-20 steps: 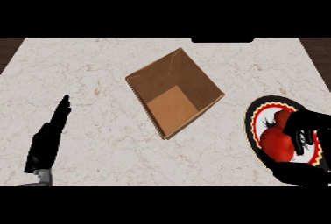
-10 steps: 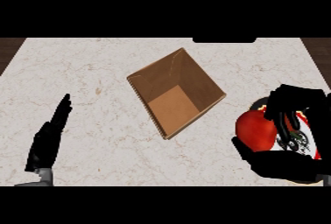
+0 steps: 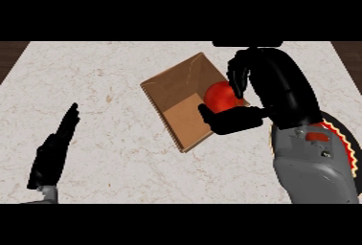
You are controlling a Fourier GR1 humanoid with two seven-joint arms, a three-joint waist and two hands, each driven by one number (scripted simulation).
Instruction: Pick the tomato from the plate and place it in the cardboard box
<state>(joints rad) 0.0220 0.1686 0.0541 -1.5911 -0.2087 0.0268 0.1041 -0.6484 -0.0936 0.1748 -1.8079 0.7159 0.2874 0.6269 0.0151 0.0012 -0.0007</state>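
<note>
Moved since before: black right hand (image 3: 265,91), curled round one round red tomato (image 3: 221,95), now over one open brown cardboard box (image 3: 180,103) (off one dark red-rimmed plate (image 3: 342,136)). Black left hand (image 3: 53,148) resting, fingers straight.

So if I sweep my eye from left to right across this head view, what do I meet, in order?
Left robot hand, resting open near the lower left → cardboard box → tomato, held over the box by the right robot hand → plate, mostly hidden behind the right forearm.
</note>
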